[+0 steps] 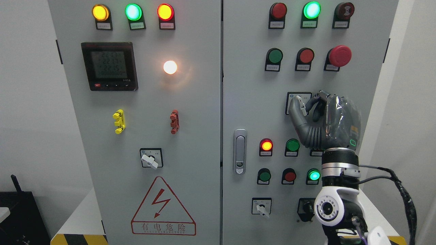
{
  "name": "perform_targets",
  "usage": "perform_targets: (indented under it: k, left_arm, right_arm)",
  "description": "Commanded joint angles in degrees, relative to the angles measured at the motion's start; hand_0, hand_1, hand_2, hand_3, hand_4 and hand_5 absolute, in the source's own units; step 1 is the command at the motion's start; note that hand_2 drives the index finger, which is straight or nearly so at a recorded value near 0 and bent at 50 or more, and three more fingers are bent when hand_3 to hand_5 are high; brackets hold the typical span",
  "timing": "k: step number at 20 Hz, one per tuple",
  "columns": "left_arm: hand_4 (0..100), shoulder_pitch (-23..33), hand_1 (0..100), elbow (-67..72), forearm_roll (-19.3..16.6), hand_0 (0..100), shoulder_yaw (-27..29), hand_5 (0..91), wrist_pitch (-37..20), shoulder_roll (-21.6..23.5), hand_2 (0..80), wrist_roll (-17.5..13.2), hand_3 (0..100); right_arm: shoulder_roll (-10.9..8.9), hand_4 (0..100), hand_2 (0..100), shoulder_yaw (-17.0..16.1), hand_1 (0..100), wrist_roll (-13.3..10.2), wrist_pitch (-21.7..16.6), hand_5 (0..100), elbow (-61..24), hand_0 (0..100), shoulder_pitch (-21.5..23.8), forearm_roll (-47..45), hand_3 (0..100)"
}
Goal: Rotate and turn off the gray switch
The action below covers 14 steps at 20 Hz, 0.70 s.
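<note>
Right arm enters at 5 o'clock, white wrist joint and black cable nearest the lens. Its right hand (308,109), dark grey and wrapped in clear film, is raised against the cabinet's right door (248,85). Thumb and fingers are curled onto the gray switch (295,101), which sits on a black-framed plate at about 3 o'clock of the frame; the knob's light lever shows beside the thumb, and the grip appears closed on it.

Surface: grey two-door electrical cabinet standing on a white base with a yellow-black hazard stripe (78,239) at 7 o'clock. Walls behind are plain white; a black object stands at 8 o'clock.

Right door carries a chrome latch handle (240,151), red and green pushbuttons, lit indicators, and a red mushroom button (339,55) at 1 o'clock. Left door holds a digital meter (109,66) at 10 o'clock, its digits too blurred to read with confidence, and a glowing white lamp (170,67).

Writing: red warning triangle (162,207) at 6 o'clock, lightning bolt above the characters 有电危险. Button label plates are illegible.
</note>
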Motion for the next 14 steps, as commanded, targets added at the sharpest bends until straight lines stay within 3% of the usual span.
perform_targets:
  k: [1, 14]
  left_arm:
    - [0, 0.00, 39, 1.32, -0.44, 12, 1.85, 0.0, 0.04, 0.00, 0.0, -0.04, 0]
    - [0, 0.00, 39, 1.32, -0.44, 12, 1.85, 0.0, -0.04, 0.00, 0.0, -0.04, 0]
  right_arm:
    - [0.02, 85, 83, 0.12, 33, 0.14, 0.07, 100, 0.30, 50, -0.02, 0.00, 99]
    - [0.28, 86, 85, 0.12, 32, 0.14, 0.07, 100, 0.30, 52, -0.11, 0.00, 100]
